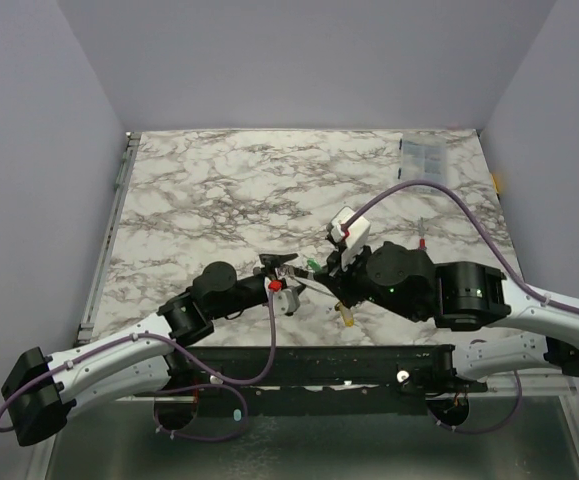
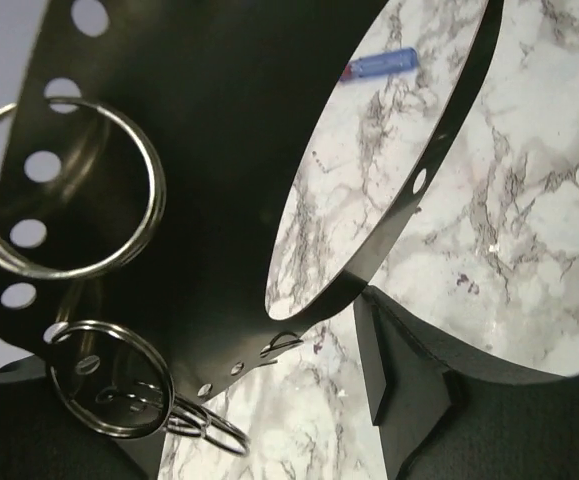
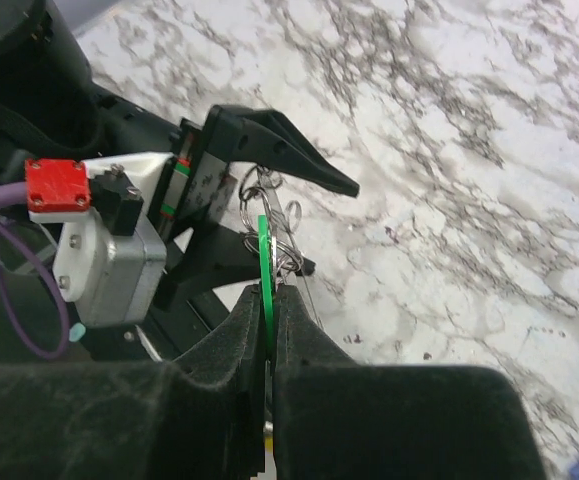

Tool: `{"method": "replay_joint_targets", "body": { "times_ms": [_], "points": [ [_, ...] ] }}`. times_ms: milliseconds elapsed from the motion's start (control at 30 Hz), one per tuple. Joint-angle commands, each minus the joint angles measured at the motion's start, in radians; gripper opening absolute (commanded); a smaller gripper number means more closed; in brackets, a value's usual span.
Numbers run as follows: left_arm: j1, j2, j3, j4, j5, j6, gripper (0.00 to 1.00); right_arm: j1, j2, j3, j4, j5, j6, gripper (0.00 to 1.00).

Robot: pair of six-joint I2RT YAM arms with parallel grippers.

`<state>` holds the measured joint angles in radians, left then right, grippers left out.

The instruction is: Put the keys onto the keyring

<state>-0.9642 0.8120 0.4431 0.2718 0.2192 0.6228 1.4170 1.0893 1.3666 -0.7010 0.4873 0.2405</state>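
Observation:
My left gripper (image 1: 281, 268) is letting go of the keyring (image 2: 219, 150), a dark band-shaped loop with punched holes. Several small wire split rings (image 2: 109, 380) hang from it. One left finger (image 2: 399, 370) shows beside the loop and the other is partly hidden behind the band. My right gripper (image 3: 272, 300) is shut on the dark band of the keyring. It holds the band edge-on, with the bright green key's tip among the wire rings (image 3: 274, 225) between the left fingers. The green key also shows in the top view (image 1: 312, 264). The pale yellow key (image 1: 348, 316) hangs from the keyring under the right wrist.
A blue stick with a red tip (image 2: 379, 65) lies on the marble table (image 1: 229, 190) beyond the loop. A clear plastic box (image 1: 424, 155) sits at the far right corner. The two wrists meet close together at the table's near middle.

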Motion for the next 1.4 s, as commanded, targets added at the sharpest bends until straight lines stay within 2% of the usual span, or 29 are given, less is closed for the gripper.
{"method": "replay_joint_targets", "body": {
  "times_ms": [0, 133, 367, 567, 733, 900, 967, 1067, 1233, 1367],
  "points": [
    [0.005, -0.033, 0.025, -0.126, -0.05, 0.078, 0.71, -0.015, 0.003, 0.012, -0.122, 0.045, 0.024, 0.01],
    [0.048, -0.089, 0.017, -0.154, -0.193, 0.128, 0.73, -0.024, -0.024, -0.034, -0.137, 0.058, 0.033, 0.01],
    [0.189, -0.15, 0.019, -0.163, -0.264, 0.17, 0.73, -0.025, -0.043, -0.099, -0.156, 0.088, 0.036, 0.01],
    [0.24, -0.152, 0.037, -0.148, -0.392, 0.166, 0.73, -0.026, -0.051, -0.106, -0.163, 0.086, 0.022, 0.01],
    [0.291, -0.159, 0.03, -0.054, -0.536, 0.104, 0.73, -0.027, -0.032, -0.107, -0.161, 0.053, -0.038, 0.01],
    [0.321, -0.175, 0.017, 0.023, -0.587, 0.033, 0.73, -0.028, 0.02, -0.113, -0.111, 0.049, -0.082, 0.01],
    [0.333, -0.173, 0.016, 0.059, -0.646, -0.003, 0.77, -0.032, 0.042, -0.126, -0.066, 0.05, -0.099, 0.01],
    [0.359, -0.171, 0.004, 0.132, -0.741, -0.084, 0.98, -0.058, 0.07, -0.159, 0.03, 0.036, -0.121, 0.01],
    [0.395, -0.173, 0.013, 0.161, -0.786, -0.175, 0.99, -0.203, 0.156, -0.176, 0.169, -0.149, -0.128, 0.01],
    [0.408, -0.18, 0.021, 0.161, -0.791, -0.231, 0.99, -0.272, 0.284, -0.122, 0.224, -0.224, -0.154, 0.01]
  ]
}}
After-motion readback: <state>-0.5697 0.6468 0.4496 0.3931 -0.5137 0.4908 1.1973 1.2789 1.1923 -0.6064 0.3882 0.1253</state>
